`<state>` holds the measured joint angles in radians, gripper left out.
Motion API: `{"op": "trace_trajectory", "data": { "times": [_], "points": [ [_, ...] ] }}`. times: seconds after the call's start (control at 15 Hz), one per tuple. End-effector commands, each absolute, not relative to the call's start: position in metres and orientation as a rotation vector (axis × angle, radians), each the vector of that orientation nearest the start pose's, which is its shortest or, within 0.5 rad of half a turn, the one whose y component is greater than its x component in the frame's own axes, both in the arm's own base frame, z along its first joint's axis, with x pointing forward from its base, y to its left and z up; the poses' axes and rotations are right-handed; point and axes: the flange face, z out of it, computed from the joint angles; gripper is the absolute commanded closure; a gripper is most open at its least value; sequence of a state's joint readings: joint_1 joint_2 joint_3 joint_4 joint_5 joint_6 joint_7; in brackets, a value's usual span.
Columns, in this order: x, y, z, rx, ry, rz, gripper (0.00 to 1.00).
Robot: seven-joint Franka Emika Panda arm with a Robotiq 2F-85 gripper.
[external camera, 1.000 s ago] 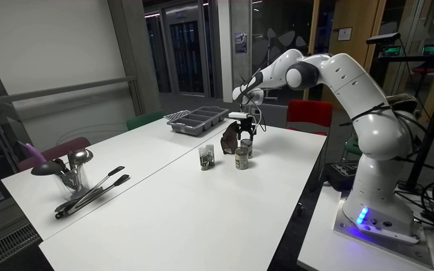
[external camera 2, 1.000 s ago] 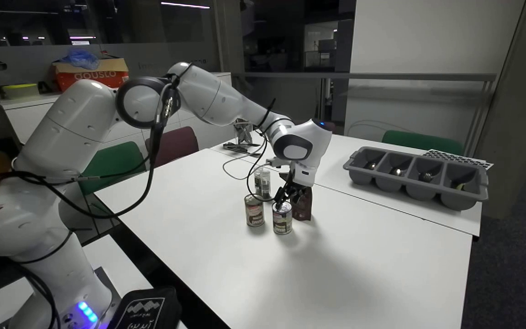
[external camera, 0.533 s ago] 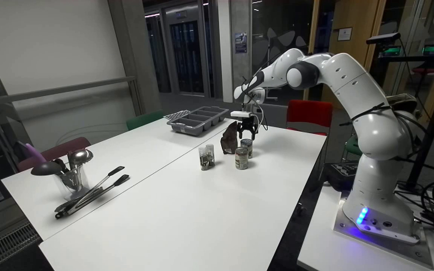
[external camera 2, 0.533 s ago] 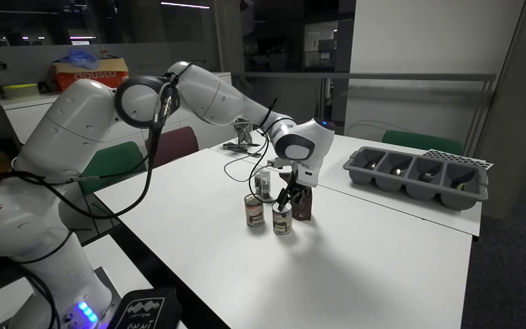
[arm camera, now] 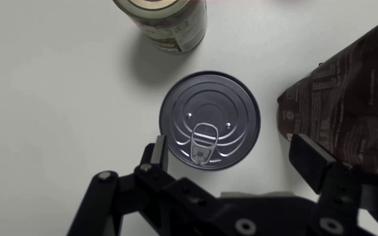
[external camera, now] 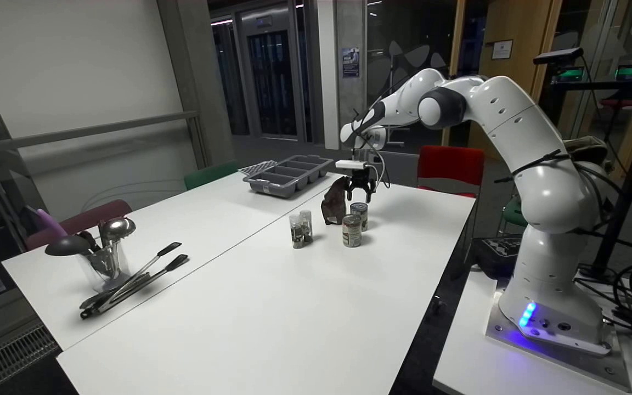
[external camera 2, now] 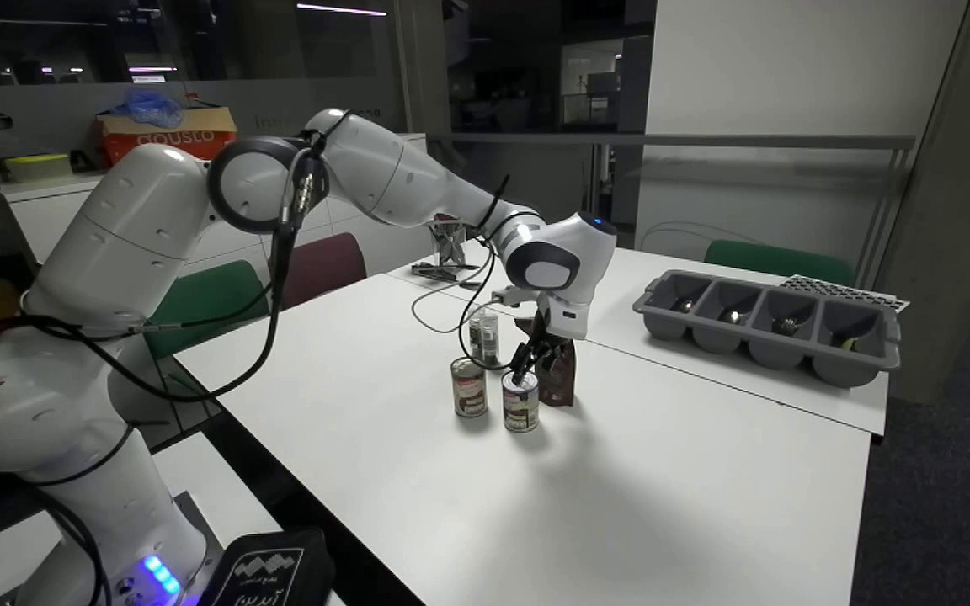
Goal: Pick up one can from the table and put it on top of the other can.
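The can (arm camera: 210, 105) stands upright on the table (external camera 2: 704, 505), under the gripper (arm camera: 228, 139). The gripper's fingers are spread wider than the can and hold nothing. The other can (external camera 2: 470, 391), upright too, stands near but apart. The bag (external camera 2: 559, 383) is just beside the first can; whether a finger touches it I cannot tell. Farther off in an exterior view stand two jars (external camera 2: 490, 343), then the tray (external camera 2: 711, 337).

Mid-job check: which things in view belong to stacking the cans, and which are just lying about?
For the job:
tool, open
pull-tab can, under the tool
other can, upright beside it
white table, bearing both

Just lying about:
brown pouch
two small jars
grey tray
tongs
clear cup of utensils
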<state>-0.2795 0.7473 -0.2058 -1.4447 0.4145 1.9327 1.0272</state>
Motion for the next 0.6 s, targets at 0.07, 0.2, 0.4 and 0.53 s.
{"op": "trace_trajectory", "data": {
  "times": [0.07,0.2,0.4,0.53],
  "points": [
    [0.6310,-0.2700,0.2399,-2.046,2.118,0.510,0.00],
    [0.6296,-0.2675,0.2365,-2.061,2.096,0.538,0.00],
    [0.6277,-0.2663,0.2342,-2.071,2.080,0.557,0.00],
    [0.6278,-0.2664,0.2338,-2.074,2.077,0.552,0.00]
  ]
}}
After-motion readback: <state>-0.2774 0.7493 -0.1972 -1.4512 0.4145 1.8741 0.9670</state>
